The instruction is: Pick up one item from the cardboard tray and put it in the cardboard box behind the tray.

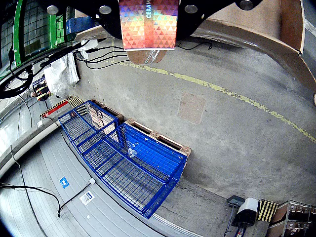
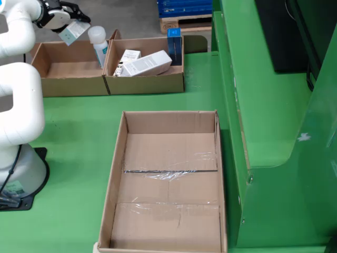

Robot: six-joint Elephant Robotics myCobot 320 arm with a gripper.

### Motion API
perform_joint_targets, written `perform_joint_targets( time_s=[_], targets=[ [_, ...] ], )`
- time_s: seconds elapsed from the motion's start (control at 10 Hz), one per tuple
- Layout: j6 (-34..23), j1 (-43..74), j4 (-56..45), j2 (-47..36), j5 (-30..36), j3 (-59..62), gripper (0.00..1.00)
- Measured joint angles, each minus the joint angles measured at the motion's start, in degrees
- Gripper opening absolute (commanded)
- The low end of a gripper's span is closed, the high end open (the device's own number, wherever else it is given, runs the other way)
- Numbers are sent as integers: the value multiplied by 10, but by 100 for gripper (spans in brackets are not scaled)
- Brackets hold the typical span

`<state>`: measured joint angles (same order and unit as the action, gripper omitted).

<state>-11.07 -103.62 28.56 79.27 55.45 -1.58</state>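
My gripper (image 2: pixel 69 23) is at the top left of the fixed view, shut on a small box (image 2: pixel 74 32) that it holds in the air over the left rear cardboard box (image 2: pixel 66 84), which holds a white bottle. In the wrist view the same small box (image 1: pixel 148 22) shows a shiny pattern of coloured triangles, and it sits clamped between the black fingers (image 1: pixel 106 17) of my gripper (image 1: pixel 148 37). The right rear cardboard box (image 2: pixel 147 83) holds a long white carton (image 2: pixel 148 63), a smaller white carton (image 2: pixel 128 55) and a blue carton (image 2: pixel 174 45). The large cardboard tray (image 2: pixel 117 174) in front lies empty.
The arm's white links (image 2: pixel 18 105) and its base (image 2: pixel 21 174) stand at the left on the green table (image 2: pixel 68 137). A green frame (image 2: pixel 263 105) walls off the right side. The tilted wrist view shows grey floor, blue mesh cages (image 1: pixel 123 158) and a cardboard wall (image 1: pixel 291 24).
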Motion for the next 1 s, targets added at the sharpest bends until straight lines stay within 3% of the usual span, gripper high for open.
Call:
perform_joint_targets(
  time_s=[0.5, 1.0],
  targets=[
    [-1, 0, 0, 0, -1, 0, 100],
    [-1, 0, 0, 0, -1, 0, 100]
  ],
)
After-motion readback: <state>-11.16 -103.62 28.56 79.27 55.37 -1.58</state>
